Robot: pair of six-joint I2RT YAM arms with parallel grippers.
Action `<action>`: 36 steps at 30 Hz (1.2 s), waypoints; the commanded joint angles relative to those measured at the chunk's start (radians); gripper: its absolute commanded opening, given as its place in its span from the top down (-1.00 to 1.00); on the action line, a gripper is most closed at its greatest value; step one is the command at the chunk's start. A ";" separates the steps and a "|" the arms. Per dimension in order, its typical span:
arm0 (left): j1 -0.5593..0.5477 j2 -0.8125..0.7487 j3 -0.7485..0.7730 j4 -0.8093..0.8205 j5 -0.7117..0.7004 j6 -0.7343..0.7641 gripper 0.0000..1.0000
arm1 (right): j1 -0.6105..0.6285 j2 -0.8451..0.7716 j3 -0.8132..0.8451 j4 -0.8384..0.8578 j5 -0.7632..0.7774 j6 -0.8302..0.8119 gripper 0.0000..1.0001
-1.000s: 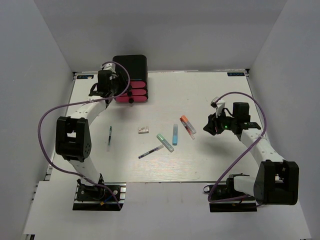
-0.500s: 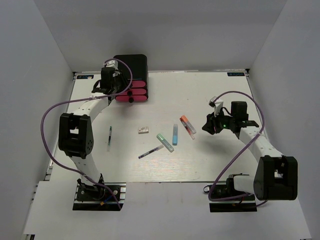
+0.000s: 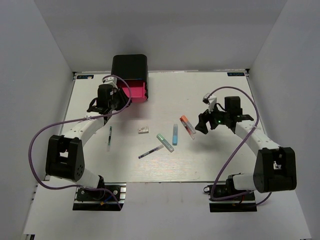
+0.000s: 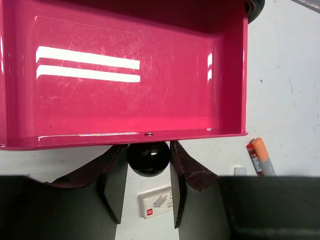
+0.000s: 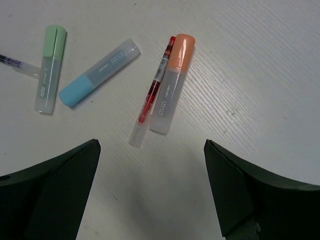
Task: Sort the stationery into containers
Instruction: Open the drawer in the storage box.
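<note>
Gripping the black knob (image 4: 148, 159) of the pulled-out pink drawer (image 4: 125, 75) at far left, the left gripper (image 3: 114, 96) is clamped tight. The right gripper (image 5: 151, 147) hangs spread wide over the orange marker (image 5: 172, 82), right of centre.

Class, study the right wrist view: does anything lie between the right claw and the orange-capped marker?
Nothing visible does. The right claw hangs open over bare table, just short of the orange-capped marker. A thin red pen lies right alongside it, so a grab may catch both.
</note>
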 commanded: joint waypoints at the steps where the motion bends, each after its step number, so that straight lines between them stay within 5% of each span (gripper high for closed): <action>1: -0.001 -0.035 -0.007 -0.001 -0.009 0.013 0.46 | 0.028 0.044 0.076 0.004 0.033 0.015 -0.81; 5: -0.001 -0.035 0.004 -0.001 -0.009 0.013 -0.15 | 0.064 0.077 0.114 0.010 0.085 0.039 -0.81; 8: -0.001 -0.035 0.013 -0.001 -0.018 0.013 -0.42 | 0.085 0.112 0.140 -0.001 0.130 0.036 -0.81; 11: -0.001 -0.035 0.022 -0.012 -0.018 0.013 -0.48 | 0.107 0.158 0.160 -0.004 0.174 0.032 -0.81; 22: -0.001 -0.141 -0.027 -0.031 -0.027 0.022 -0.69 | 0.200 0.357 0.266 0.018 0.338 0.064 -0.33; 36: -0.001 -0.394 -0.151 -0.177 -0.095 0.031 -0.82 | 0.248 0.500 0.326 0.048 0.452 0.072 -0.16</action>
